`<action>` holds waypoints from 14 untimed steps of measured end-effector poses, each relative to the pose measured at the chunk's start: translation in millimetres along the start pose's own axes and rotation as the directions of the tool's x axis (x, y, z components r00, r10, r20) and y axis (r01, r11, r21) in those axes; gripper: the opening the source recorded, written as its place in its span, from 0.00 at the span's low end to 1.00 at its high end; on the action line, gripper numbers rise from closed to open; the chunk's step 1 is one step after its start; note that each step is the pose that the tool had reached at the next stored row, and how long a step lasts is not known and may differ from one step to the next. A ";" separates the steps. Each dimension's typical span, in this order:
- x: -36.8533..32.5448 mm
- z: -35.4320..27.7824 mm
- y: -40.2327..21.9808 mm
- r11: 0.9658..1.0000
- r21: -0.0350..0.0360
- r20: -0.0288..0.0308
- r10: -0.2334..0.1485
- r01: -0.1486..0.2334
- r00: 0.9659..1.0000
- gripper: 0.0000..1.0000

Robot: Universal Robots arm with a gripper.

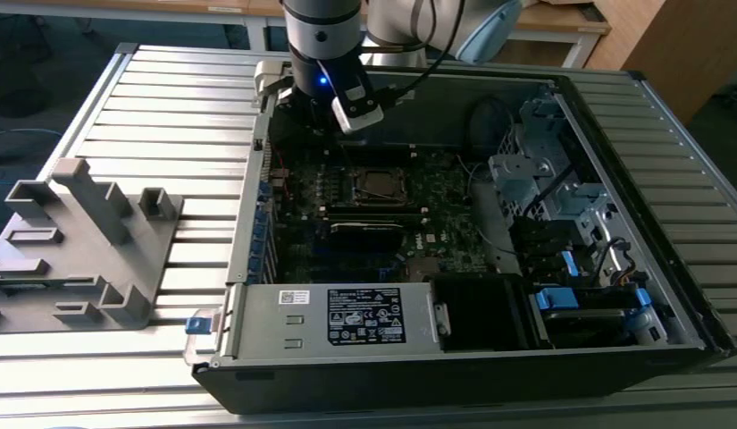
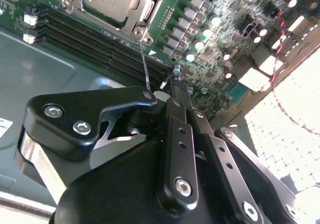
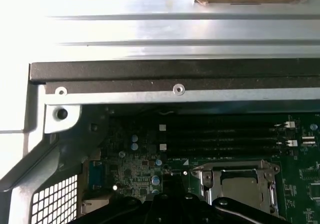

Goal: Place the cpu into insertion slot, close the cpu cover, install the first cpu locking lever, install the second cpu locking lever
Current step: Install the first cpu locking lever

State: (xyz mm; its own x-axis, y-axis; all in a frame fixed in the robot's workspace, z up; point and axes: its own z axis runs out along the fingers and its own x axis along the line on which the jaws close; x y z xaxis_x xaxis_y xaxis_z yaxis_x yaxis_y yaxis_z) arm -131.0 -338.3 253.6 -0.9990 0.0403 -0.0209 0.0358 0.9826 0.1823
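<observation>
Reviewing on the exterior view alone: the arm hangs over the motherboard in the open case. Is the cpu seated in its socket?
Observer: Yes; in both wrist views the cpu lies in the socket, metal top up.
Operator: Is it covered?
Observer: In the first wrist view the cpu cover lies flat, framing the chip.
Operator: Anything left unlatched?
Observer: In the second wrist view a thin wire lever rises from the socket's corner to the gripper; whether it is gripped, I cannot tell.
</observation>
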 end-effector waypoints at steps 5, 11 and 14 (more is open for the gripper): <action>0.0 0.0 0.0 1.000 -0.026 -0.001 0.001 -0.001 1.000 0.10; -0.4 0.0 0.0 0.999 -0.048 -0.002 0.001 -0.001 1.000 0.10; -1.7 0.1 0.0 0.999 -0.051 -0.002 0.001 -0.002 1.000 0.10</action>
State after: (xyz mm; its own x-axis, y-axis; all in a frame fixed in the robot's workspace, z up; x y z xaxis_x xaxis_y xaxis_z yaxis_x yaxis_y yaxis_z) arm -129.4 -338.4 253.5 -0.9990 0.0414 -0.0189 0.0359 0.9719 0.2325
